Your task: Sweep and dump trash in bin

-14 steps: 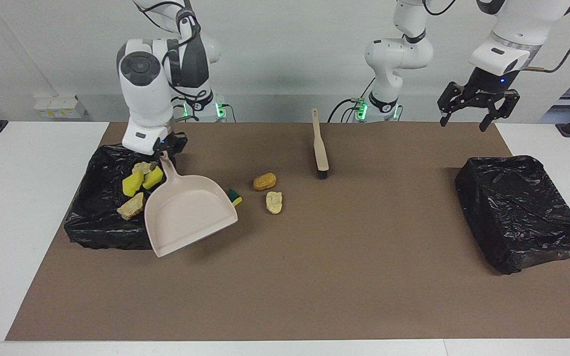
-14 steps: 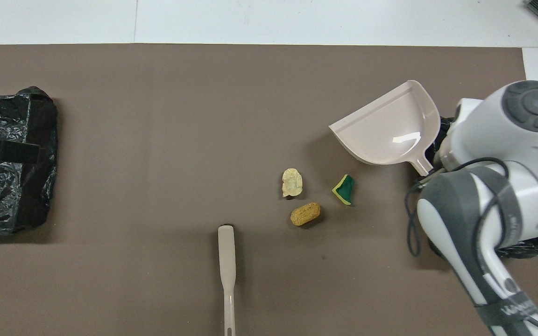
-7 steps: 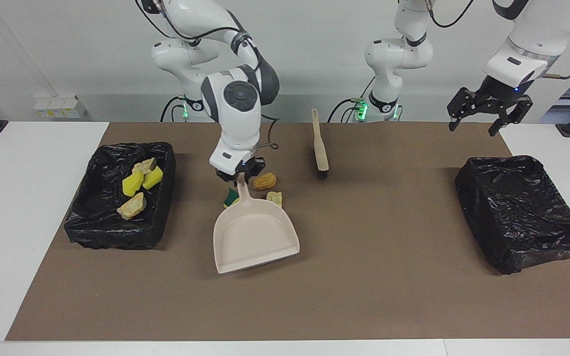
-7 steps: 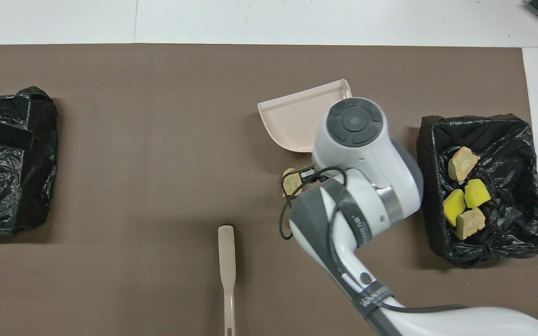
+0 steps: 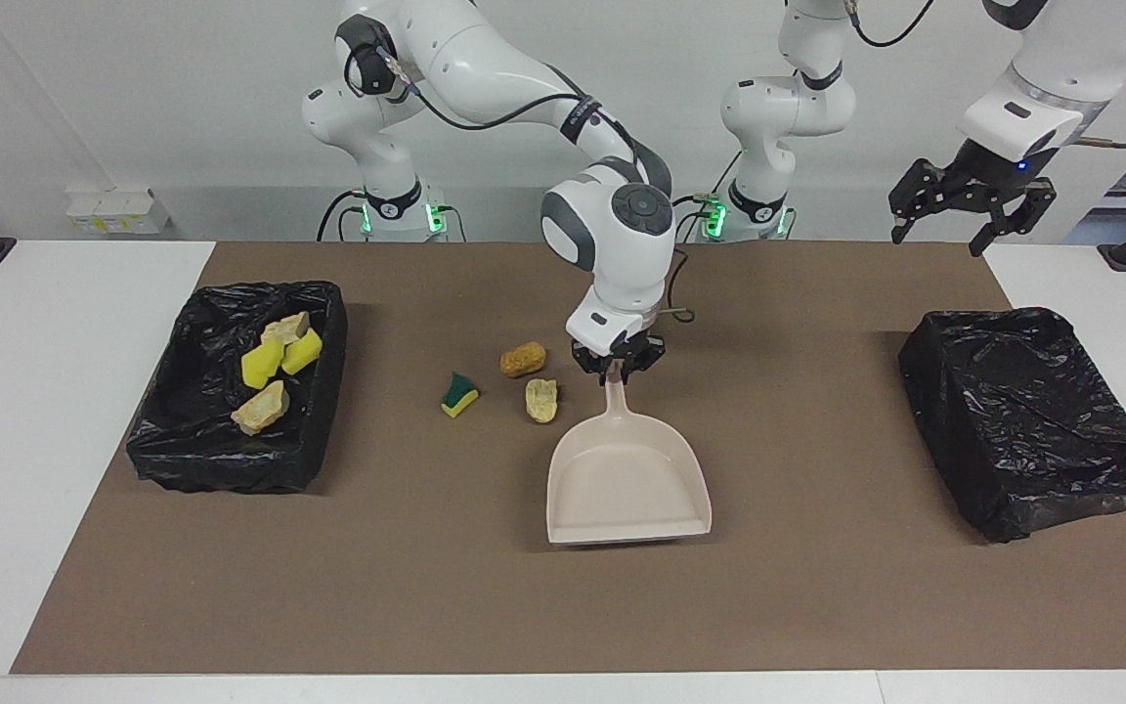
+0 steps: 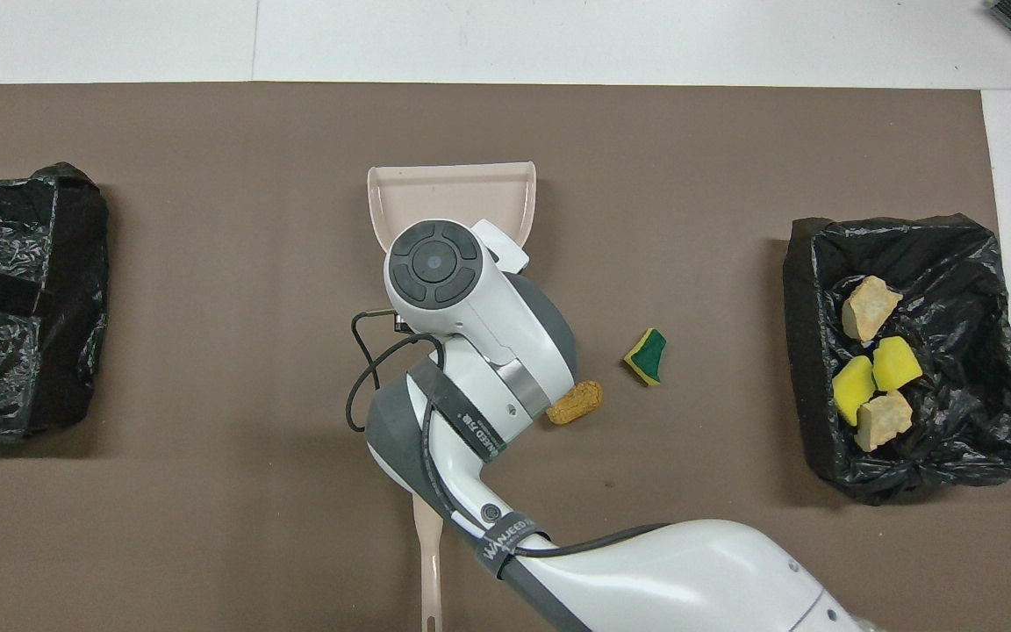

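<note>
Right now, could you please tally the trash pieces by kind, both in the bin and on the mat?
Yellow sponge bits: 3 – two in the bin, one green-faced on the mat
Tan bread-like lumps: 4 – two in the bin, two on the mat
Total: 7

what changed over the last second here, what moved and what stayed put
The right claw, shut on the dustpan handle throughout, carried the empty pan away from the bin with trash, past the three loose pieces, toward the middle of the table, its mouth now facing away from the robots. The left claw, open, rose a little over its end of the table. The loose pieces, the four pieces in the bin, the brush and the other bin stayed put.
</note>
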